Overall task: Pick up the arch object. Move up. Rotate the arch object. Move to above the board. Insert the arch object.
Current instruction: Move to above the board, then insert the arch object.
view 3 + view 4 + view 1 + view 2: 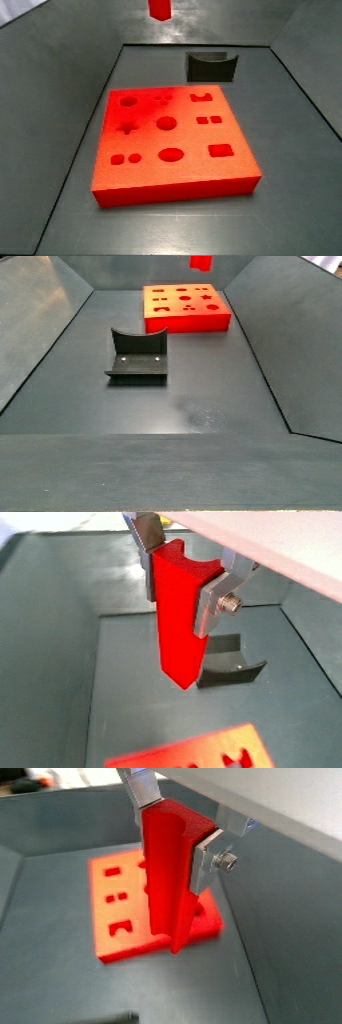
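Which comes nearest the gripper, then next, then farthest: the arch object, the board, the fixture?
1. Arch object, clamped in the gripper.
2. Board and fixture, both on the floor below, on opposite sides: too close to call.

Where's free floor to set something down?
Widest bare patch: the floor in front of the fixture. There are narrower strips between fixture and board and along the side walls. The gripper holds the arch object raised over the board.
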### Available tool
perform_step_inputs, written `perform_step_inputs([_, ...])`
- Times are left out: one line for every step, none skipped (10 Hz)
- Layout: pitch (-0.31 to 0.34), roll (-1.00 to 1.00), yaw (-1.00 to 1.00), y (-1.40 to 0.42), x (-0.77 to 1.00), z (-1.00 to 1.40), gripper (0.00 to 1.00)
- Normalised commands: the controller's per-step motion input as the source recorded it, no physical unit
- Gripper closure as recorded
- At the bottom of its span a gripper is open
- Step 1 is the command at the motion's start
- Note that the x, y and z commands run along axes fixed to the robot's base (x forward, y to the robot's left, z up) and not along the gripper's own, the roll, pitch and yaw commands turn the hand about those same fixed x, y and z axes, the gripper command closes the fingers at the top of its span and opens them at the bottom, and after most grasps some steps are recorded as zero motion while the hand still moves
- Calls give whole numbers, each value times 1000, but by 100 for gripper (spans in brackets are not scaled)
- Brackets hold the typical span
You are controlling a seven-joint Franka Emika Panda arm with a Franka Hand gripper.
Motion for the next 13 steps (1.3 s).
perform_step_inputs([128, -19, 1000, -1000, 278, 218, 100])
perform_step_inputs([137, -20, 1000, -1000, 291, 221, 100])
perform_step_inputs([144, -19, 1000, -1000, 304, 223, 100])
perform_step_inputs([151, -16, 1000, -1000, 329, 222, 100])
perform_step_inputs([168, -8, 1000, -772, 296, 171, 100])
perform_step_inputs([183, 4, 1000, -492, 232, 109, 100])
perform_step_inputs([194, 13, 1000, -297, 174, 67, 100])
perform_step_inputs([205, 34, 1000, -168, 112, 41, 100])
perform_step_inputs([224, 56, 1000, -101, 89, 30, 100])
perform_step_inputs([229, 72, 867, -62, 81, 24, 100])
perform_step_inputs([194, 74, 610, -51, 80, 21, 100])
perform_step_inputs([154, 75, 305, -45, 82, 17, 100])
perform_step_inputs([-10, -3, 0, 0, 0, 0, 100])
